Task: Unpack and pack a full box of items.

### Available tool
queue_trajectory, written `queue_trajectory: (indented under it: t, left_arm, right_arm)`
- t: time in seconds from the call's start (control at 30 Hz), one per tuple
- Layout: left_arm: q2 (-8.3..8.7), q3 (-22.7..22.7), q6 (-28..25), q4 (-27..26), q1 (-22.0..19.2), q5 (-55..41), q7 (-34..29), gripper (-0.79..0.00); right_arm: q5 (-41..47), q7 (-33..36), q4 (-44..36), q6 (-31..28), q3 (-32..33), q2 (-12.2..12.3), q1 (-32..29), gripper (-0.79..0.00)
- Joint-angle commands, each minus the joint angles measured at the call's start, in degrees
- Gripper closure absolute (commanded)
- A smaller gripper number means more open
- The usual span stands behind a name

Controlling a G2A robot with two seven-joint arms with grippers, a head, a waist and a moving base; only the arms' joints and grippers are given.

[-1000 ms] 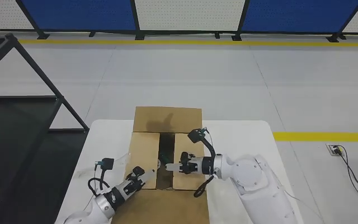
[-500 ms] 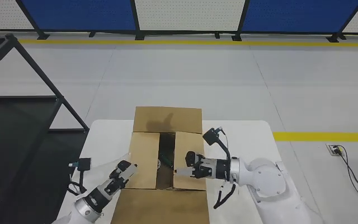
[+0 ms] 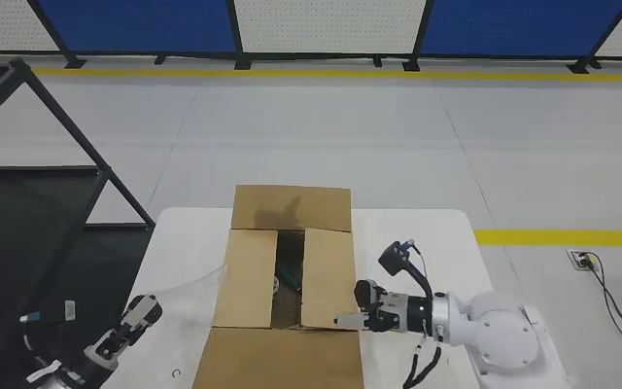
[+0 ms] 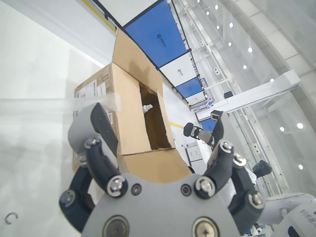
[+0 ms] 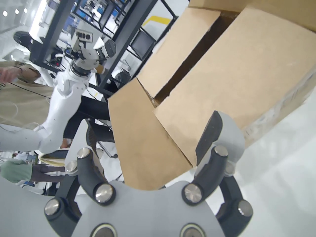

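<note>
Pale floor (image 3: 321, 126) with yellow lines runs back to blue and white panels (image 3: 321, 24). A white bench (image 3: 418, 233) in front carries the cardboard box (image 3: 292, 206). The box sits between the two claws. Its far and near flaps are folded out, and its two side flaps (image 3: 328, 277) lie nearly flat with a narrow slot between them. A white bottle (image 4: 147, 108) shows inside through the slot.

The right claw (image 3: 345, 319) is released, its fingers spread astride the near corner of the side flap closest to it, not pinching it. The left claw (image 3: 147, 307) is also released and holds nothing. The box is well ahead of it, and a clear strip (image 4: 108, 99), perhaps tape, trails just beside one of its fingers.

Several things could go wrong, as I judge it. Lifting with the right claw unclenched would let the flap slip off. A sideways shove would slide the box, since nothing pins it. Clenching on the very corner could crease or tear the cardboard. The strip may also cling to the left claw and drag.

Bare bench lies outward of the right claw, with hardly any on the left claw's side. The left claw is near the bench's edge, with a black frame (image 3: 49, 170) beyond. The near flap (image 3: 282, 360) juts back between both arms and crowds any pull-back. The slot looks too narrow to enter until a side flap is raised.
</note>
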Motion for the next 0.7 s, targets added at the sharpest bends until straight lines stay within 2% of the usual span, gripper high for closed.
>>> queue_trajectory:
  t: [0.0, 0.3, 0.37, 0.47, 0.67]
  left_arm:
    - [-0.01, 0.09, 0.00, -0.01, -0.06, -0.11, 0.57, -0.785]
    - [-0.01, 0.09, 0.00, -0.01, -0.06, -0.11, 0.57, -0.785]
    - [0.08, 1.28, 0.68, 0.56, -0.72, 0.22, -0.60, -0.785]
    - [0.38, 2.91, 1.75, 2.98, -4.54, 1.31, -1.58, -0.785]
    - [1.28, 7.84, 3.28, 11.17, -18.63, 5.84, -4.63, -0.785]
  right_arm:
    - [0.25, -0.35, 0.06, -0.01, -0.04, -0.01, 0.04, -0.785]
    - [0.25, -0.35, 0.06, -0.01, -0.04, -0.01, 0.04, -0.785]
    - [-0.02, -1.42, -0.36, -0.21, -0.98, 0.03, -0.34, -0.785]
    - [1.27, -1.02, -0.45, -0.21, -2.57, 0.20, 0.40, -0.785]
    - [8.93, 0.20, -1.05, -1.76, -1.29, 0.98, -1.02, -0.785]
